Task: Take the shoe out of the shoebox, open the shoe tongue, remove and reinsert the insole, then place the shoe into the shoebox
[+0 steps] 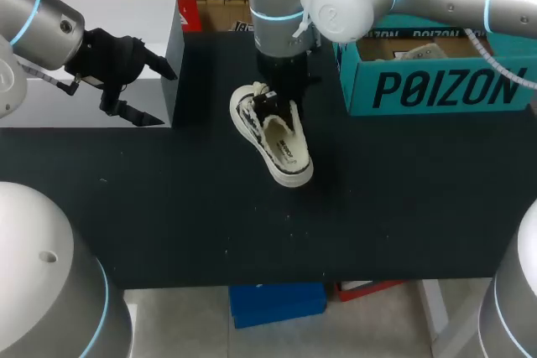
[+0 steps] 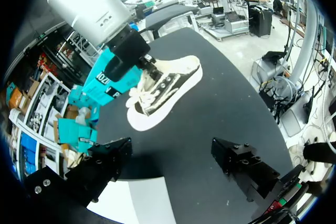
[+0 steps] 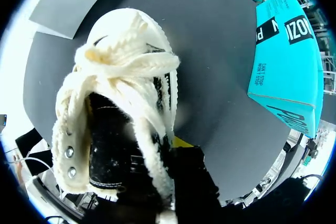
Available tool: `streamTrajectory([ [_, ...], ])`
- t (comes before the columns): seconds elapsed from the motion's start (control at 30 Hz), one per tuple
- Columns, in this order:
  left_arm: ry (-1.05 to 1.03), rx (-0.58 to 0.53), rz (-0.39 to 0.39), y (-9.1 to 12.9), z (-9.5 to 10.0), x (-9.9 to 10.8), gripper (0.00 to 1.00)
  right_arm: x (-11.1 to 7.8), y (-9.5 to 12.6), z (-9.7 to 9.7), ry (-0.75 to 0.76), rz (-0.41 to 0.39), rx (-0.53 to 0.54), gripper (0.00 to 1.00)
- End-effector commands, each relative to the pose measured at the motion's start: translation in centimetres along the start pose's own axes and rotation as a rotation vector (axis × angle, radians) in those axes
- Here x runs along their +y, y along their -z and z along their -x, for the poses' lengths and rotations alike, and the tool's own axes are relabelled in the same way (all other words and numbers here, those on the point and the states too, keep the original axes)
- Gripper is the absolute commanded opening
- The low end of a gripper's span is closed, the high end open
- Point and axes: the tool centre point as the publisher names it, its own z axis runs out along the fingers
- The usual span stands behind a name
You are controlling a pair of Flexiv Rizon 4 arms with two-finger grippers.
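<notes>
table (image 1: 394, 215): black matte top, spans most of the head view, a few pale specks near its front middle | white box (image 1: 117, 10): plain, rectangular, at the table's rear left corner, flat top, front face upright, right side in shade

Big black brand lettering stands on the teal shoebox (image 1: 436, 90) side wall, with smaller print beside it.

Left fingers (image 2: 107, 158) wide apart; right arm (image 1: 277, 6) vertical.
</notes>
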Motion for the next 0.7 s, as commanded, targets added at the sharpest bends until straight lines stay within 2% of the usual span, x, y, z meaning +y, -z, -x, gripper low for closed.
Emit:
streamTrajectory([
  [0.03,-0.002,-0.005,0.000,-0.1,-0.1,0.1,1.00,-0.2,3.4,0.3,-0.004,0.006,-0.027,0.00],
  [0.53,-0.002,-0.005,0.000,-0.1,-0.1,0.1,1.00,0.2,10.3,1.2,0.038,0.051,-0.082,0.00],
  [0.7,-0.002,-0.005,0.000,-0.1,-0.1,0.1,1.00,0.3,12.7,1.4,0.095,0.079,-0.084,0.00],
])
